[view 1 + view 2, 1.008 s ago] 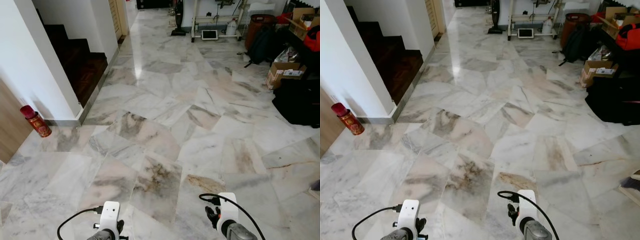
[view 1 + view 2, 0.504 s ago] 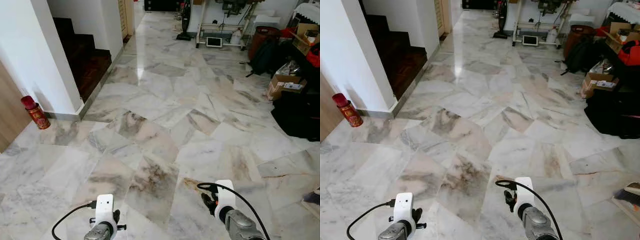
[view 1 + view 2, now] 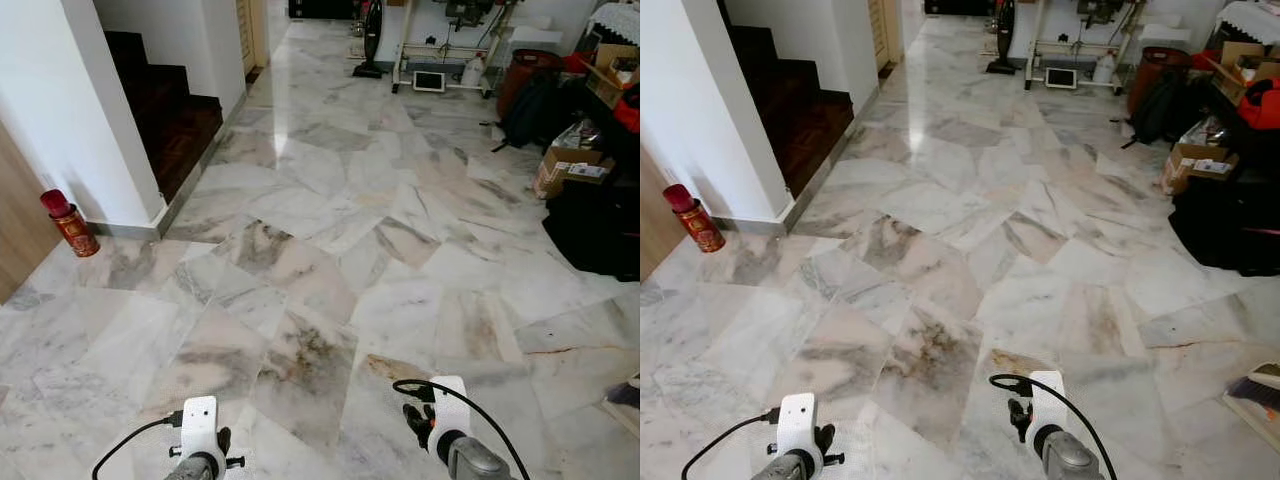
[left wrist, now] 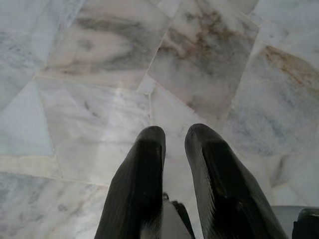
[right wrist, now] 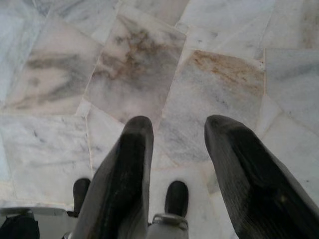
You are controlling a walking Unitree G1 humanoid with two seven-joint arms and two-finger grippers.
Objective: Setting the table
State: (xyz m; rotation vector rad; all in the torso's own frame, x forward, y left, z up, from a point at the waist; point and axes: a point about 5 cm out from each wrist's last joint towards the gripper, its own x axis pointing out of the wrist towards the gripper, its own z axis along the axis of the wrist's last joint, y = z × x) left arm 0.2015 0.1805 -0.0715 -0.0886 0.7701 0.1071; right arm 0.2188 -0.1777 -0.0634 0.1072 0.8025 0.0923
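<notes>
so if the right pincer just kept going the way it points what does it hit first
The marble floor, most likely. The right pincer points down at bare tiles, holds nothing, and nothing else lies in its line. How far down the floor is cannot be judged.

Glossy veined marble floor (image 3: 330, 200), dark polished wooden stairs (image 3: 165, 120), cardboard box (image 3: 570, 168)

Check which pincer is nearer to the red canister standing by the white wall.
Left. The left pincer hangs low on the same side as the red canister, though well short of it; the right pincer hangs further across the marble floor.
</notes>
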